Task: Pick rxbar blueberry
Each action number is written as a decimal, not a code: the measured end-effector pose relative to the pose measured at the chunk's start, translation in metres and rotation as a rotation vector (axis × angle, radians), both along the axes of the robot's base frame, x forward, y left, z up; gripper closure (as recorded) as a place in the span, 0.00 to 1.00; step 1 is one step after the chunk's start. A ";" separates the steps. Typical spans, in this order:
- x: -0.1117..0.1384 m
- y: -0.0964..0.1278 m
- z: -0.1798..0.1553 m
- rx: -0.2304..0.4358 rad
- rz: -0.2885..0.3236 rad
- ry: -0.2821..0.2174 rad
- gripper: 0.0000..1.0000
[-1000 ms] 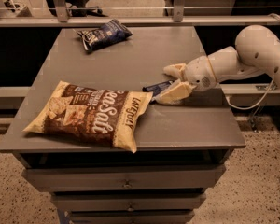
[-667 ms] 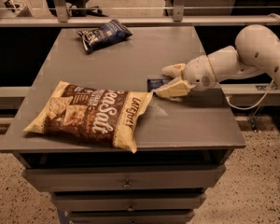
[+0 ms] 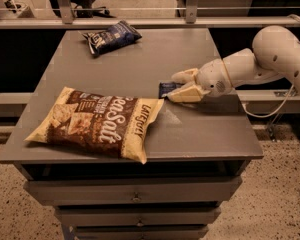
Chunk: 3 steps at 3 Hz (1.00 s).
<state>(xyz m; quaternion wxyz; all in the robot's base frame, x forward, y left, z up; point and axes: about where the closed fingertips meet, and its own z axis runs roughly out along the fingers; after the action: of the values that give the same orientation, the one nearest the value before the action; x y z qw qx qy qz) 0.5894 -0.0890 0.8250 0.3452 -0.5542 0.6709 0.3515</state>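
Observation:
The rxbar blueberry [image 3: 167,88] is a small flat dark navy bar lying on the grey table [image 3: 140,59], just right of the chip bag's top corner. My gripper [image 3: 176,86] reaches in from the right, low over the table. Its two cream fingers are closed, one behind [image 3: 186,75] and one in front [image 3: 186,94] of the bar's right end. The bar's right end lies between them and is partly hidden.
A big brown-and-cream sea salt chip bag [image 3: 97,122] lies at the front left of the table. A larger dark blue snack bag [image 3: 111,36] lies at the back. A metal railing [image 3: 140,14] runs behind the table. Drawers [image 3: 135,196] are below.
The gripper has closed, so the bar's right end sits more closely between the fingers. The bar has shifted slightly towards the back. The bags have not moved.

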 end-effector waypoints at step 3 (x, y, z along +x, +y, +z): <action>0.000 0.000 0.002 0.000 0.001 -0.001 1.00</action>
<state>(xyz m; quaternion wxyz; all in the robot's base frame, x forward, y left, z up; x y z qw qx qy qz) 0.5893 -0.0888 0.8265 0.3453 -0.5545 0.6706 0.3515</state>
